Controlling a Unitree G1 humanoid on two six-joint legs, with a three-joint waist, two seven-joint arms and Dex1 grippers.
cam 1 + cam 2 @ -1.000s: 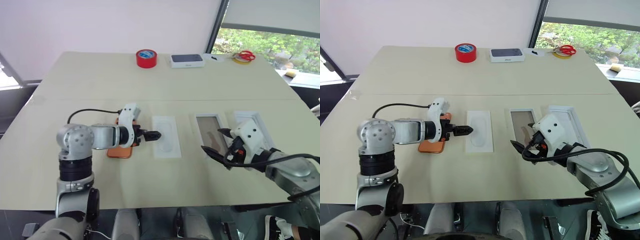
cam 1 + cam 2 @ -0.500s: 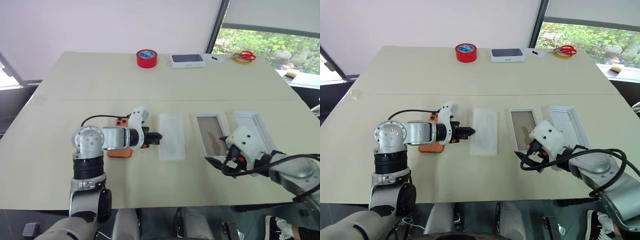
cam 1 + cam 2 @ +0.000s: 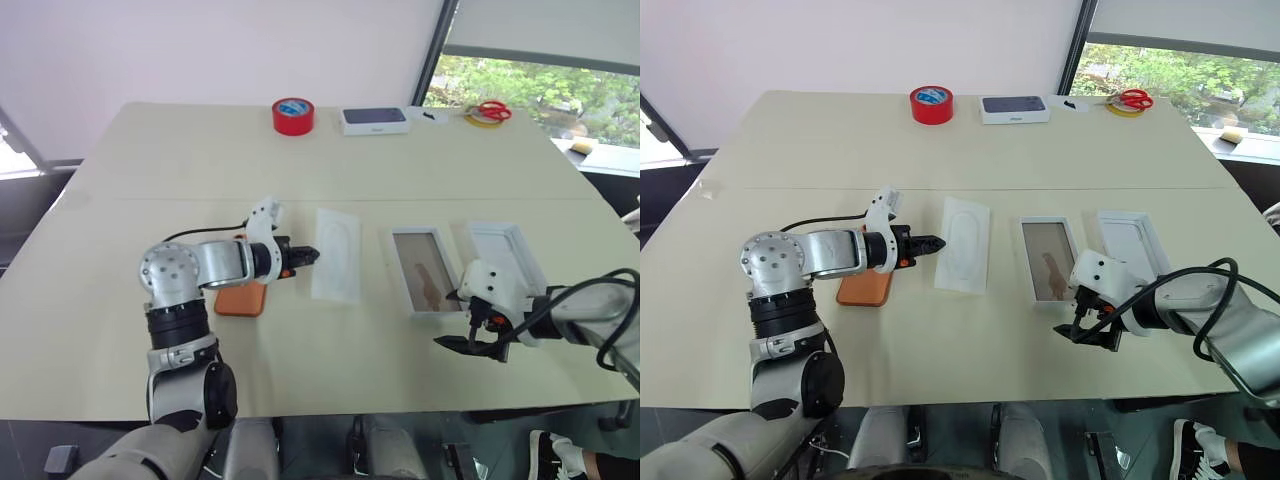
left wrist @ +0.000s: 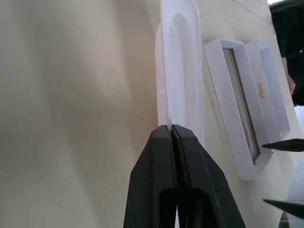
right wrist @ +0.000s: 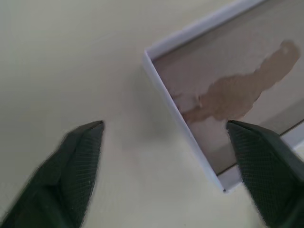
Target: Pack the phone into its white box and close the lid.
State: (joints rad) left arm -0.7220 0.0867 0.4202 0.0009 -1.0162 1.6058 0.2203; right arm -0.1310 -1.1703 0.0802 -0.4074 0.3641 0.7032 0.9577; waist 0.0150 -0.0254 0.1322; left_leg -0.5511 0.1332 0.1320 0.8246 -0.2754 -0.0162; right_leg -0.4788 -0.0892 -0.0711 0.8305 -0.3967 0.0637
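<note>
The left gripper (image 3: 312, 254), fingers now closed apparently on the white insert's (image 3: 337, 254) edge, has dragged it aside, the phone (image 3: 241, 298) unpacked, while the right gripper (image 3: 462, 320) hangs apart-fingered beside the white box (image 3: 399, 268).

Orange phone (image 3: 241, 298), white box (image 3: 425, 271)

The 2 head views look forward and down from above the table (image 3: 300, 170), taking in its whole top as far as the window side. They share nearly the same scene, slightly offset (1 stereo pair). The left wrist view sits very close to the tabletop, looking along the left gripper (image 4: 173, 135) toward the white insert (image 4: 183, 90) and the white box (image 4: 237, 152), both also seen from the head. The right wrist view looks steeply down, close above a corner of the white box, between the fingers (image 5: 78, 152) of the right gripper (image 5: 166, 126).
</note>
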